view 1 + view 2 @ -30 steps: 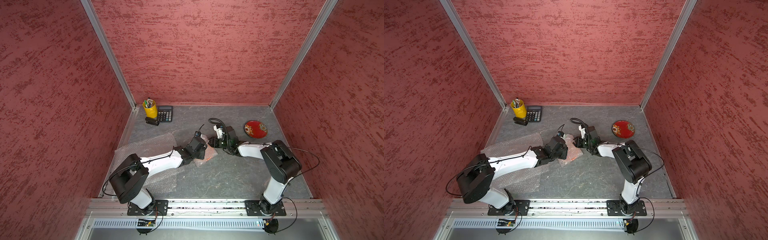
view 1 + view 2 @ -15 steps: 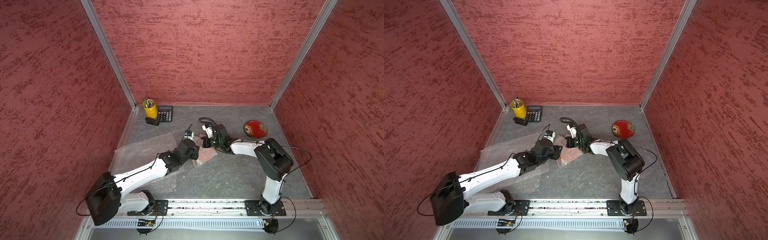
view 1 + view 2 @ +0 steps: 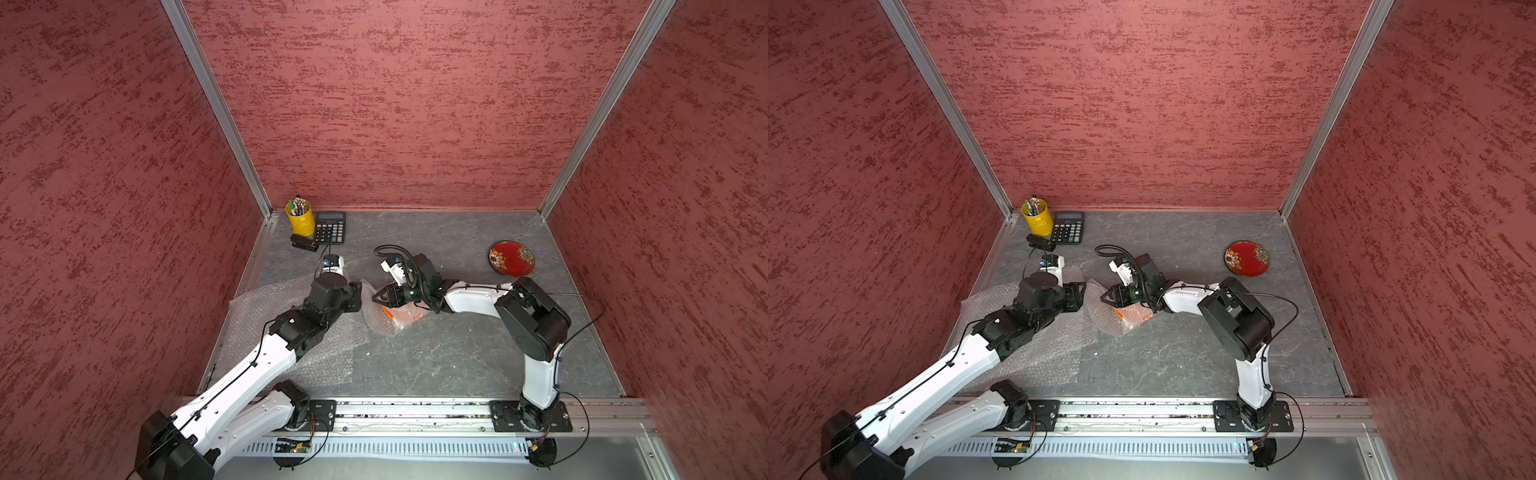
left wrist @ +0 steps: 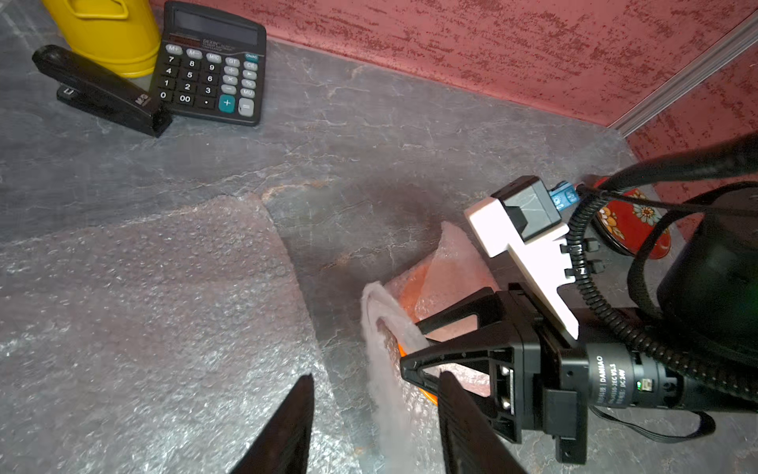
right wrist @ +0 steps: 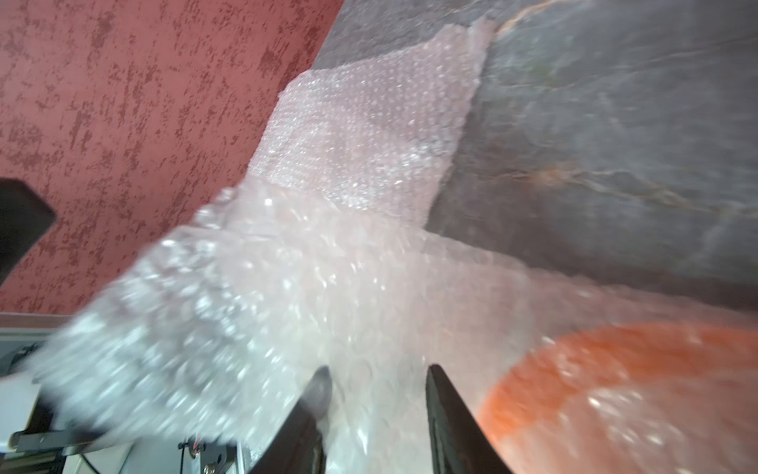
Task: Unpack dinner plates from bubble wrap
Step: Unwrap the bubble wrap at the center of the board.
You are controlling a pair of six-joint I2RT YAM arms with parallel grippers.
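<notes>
**Stock on the table: two plates, two lots of bubble wrap**

Top views
- Orange plate [image 3: 410, 317] [image 3: 1134, 318]: mid-table, partly inside a crumpled wrap [image 3: 384, 326] [image 3: 1112, 325].
- Red plate [image 3: 511, 258] [image 3: 1246, 258]: flowered, bare, well apart towards the far right corner.
- Flat sheet [image 3: 266, 303] [image 3: 1000, 299]: spread on the left side of the table under the left arm.
- Left gripper [image 3: 360, 297] [image 3: 1081, 297] and right gripper [image 3: 374, 299] [image 3: 1104, 297]: tips facing each other at the left edge of the crumpled wrap.
- Yellow cup [image 3: 300, 218], calculator [image 3: 329, 227] and stapler [image 3: 304, 243]: far left corner.

Left wrist view
- Left gripper [image 4: 375, 377]: jaws wide apart, gripping nothing; a raised flap of the crumpled wrap [image 4: 381, 349] stands just beyond them.
- Right gripper [image 4: 410, 346]: jaws parted, with the flap and a sliver of the orange plate [image 4: 410, 287] in the gap; whether they pinch it cannot be told.
- Red plate [image 4: 631, 230]: half hidden behind the right arm's cable.

Right wrist view (blurred)
- Right gripper [image 5: 377, 369]: fingers apart, crumpled wrap [image 5: 328, 266] filling the view ahead.
- Orange plate [image 5: 615, 369]: under the film, beside one finger.
</notes>
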